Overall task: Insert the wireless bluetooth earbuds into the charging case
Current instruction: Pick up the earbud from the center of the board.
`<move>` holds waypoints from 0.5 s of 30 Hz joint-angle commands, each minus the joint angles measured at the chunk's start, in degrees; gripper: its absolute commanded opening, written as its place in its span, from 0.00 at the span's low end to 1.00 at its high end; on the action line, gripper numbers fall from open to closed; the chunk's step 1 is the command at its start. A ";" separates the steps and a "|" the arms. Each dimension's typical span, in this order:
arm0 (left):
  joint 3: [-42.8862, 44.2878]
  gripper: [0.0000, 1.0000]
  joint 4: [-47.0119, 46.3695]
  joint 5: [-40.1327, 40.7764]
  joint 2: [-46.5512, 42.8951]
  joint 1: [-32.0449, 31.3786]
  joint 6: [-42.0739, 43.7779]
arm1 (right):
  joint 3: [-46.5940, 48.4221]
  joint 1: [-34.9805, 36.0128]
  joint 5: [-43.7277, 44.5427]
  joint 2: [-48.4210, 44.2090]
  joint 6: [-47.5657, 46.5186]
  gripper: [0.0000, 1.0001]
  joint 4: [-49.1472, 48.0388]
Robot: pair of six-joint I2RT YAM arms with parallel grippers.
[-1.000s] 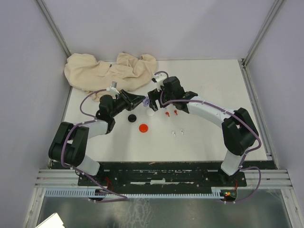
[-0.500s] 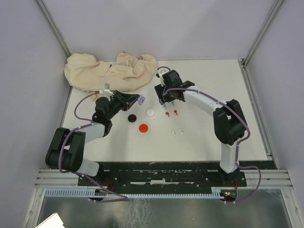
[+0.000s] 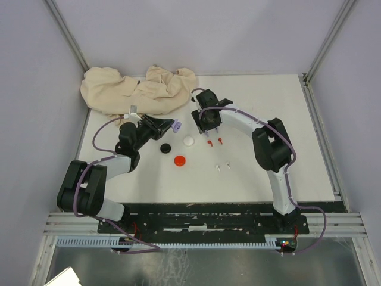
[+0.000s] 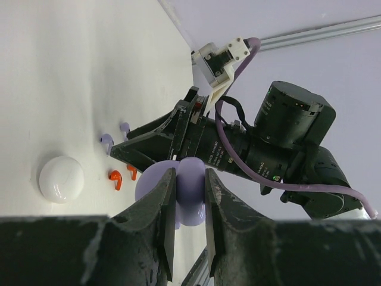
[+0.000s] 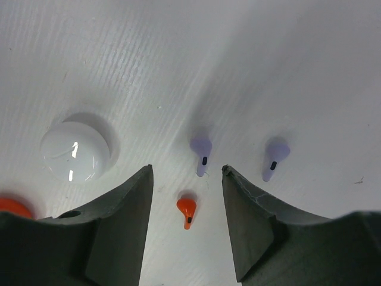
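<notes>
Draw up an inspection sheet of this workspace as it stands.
Surface: white table, with the things grouped near its middle.
Job's things: purple case held off the table. Two purple earbuds, red earbuds and white earbuds lie loose. White case, black case and red case lie on the table. Black earbuds not seen.
Clutter: beige cloth, crumpled at the far left.
Grippers: left gripper shut on the purple case. Right gripper open, low over the purple earbuds.
Cables: purple cables loop along both arms.
Surroundings: pale walls, metal frame.
</notes>
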State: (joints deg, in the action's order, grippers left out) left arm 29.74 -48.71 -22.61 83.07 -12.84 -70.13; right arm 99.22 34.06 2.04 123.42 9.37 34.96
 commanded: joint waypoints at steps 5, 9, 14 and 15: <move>-0.36 0.03 -2.26 0.29 -1.34 0.45 -1.65 | 4.52 -0.83 0.26 3.23 1.66 0.54 0.75; -0.45 0.03 -2.52 0.31 -1.08 0.54 -1.67 | 4.93 -1.13 0.07 4.35 2.01 0.52 0.55; -0.45 0.03 -2.65 0.23 -0.83 0.62 -1.68 | 5.29 -1.53 -0.11 5.25 2.23 0.49 0.22; -0.41 0.03 -2.67 0.20 -0.74 0.62 -1.66 | 5.41 -1.59 -0.19 5.44 2.31 0.48 0.27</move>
State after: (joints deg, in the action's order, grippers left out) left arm 29.61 -48.56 -22.61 83.07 -12.56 -70.15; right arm 101.86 32.86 1.98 128.18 10.79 35.75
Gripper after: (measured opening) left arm 0.287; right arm 0.494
